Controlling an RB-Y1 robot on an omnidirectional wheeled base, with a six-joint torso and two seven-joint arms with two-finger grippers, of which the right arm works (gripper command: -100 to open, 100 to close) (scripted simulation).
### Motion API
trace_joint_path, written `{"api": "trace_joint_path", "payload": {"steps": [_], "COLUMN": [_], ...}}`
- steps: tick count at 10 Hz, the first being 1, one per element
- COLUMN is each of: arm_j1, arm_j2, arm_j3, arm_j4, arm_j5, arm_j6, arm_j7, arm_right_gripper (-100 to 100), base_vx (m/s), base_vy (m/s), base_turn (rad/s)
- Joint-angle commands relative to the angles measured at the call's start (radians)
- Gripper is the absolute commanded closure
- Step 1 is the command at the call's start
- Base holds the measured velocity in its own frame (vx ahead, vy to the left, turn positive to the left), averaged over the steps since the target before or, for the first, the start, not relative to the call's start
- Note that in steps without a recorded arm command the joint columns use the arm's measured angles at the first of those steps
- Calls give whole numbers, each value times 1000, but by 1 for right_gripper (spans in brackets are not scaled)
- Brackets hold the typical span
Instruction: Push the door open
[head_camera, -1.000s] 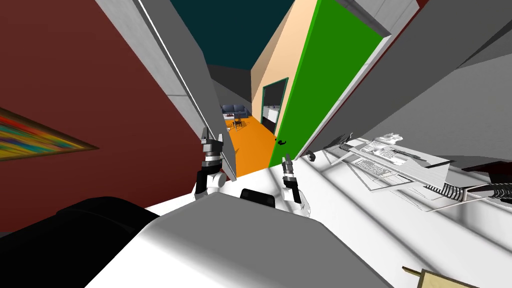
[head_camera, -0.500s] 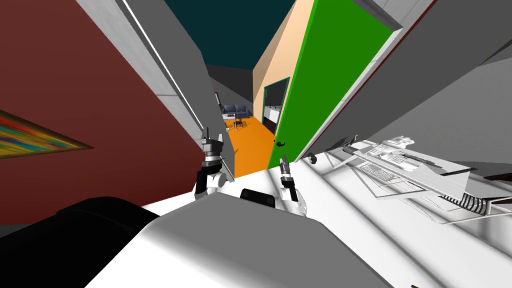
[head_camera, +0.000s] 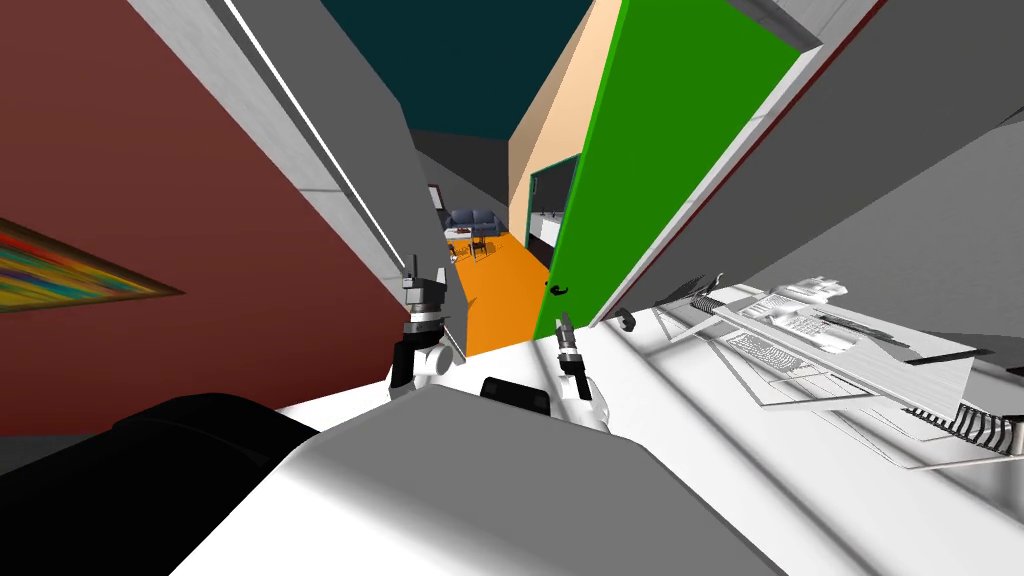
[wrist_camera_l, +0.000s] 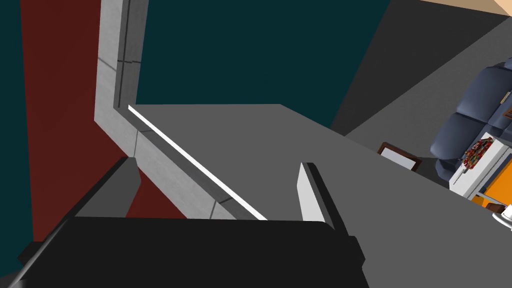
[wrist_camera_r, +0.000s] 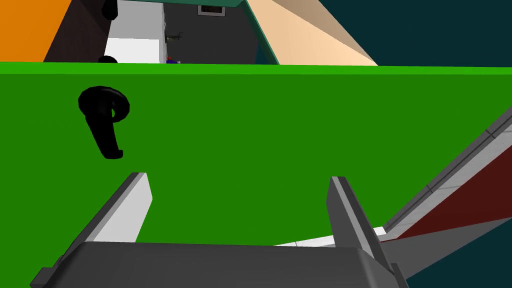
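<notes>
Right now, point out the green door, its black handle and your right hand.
green door (wrist_camera_r: 300, 125), right wrist view, middle of its face.
black handle (wrist_camera_r: 99, 127), right wrist view, on its lever.
right hand (wrist_camera_r: 239, 177), right wrist view, midway between its open fingertips.

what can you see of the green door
The green door is a plain flat bright green slab with a black lever handle near its free edge. It stands swung well open beside a grey frame. The right gripper, open, points at its face beside the handle; contact cannot be told.

The left hand (wrist_camera_l: 216, 166), fingers (wrist_camera_l: 311, 197) spread, faces a grey door frame (wrist_camera_l: 107, 60) beside a dark red wall (wrist_camera_l: 60, 100).
</notes>
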Motion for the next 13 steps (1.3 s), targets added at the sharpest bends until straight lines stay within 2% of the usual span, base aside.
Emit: {"api": "trace_joint_path", "payload": {"steps": [1, 6, 7, 13], "arm_j1": [-18, -69, -69, -125], "arm_j2": [2, 6, 6, 15], "arm_j3": [6, 25, 25, 46], "arm_j4": [41, 165, 165, 303], "arm_j5": [-2, -8, -8, -15], "arm_j6": [-6, -28, -28, -52], "arm_j7": [-4, -17, -17, -32], "arm_right_gripper": [-100, -100, -100, -100], "base_vx": [91, 75, 36, 64], "base_vy": [-105, -116, -84, -97], "base_turn": [64, 59, 20, 52]}}
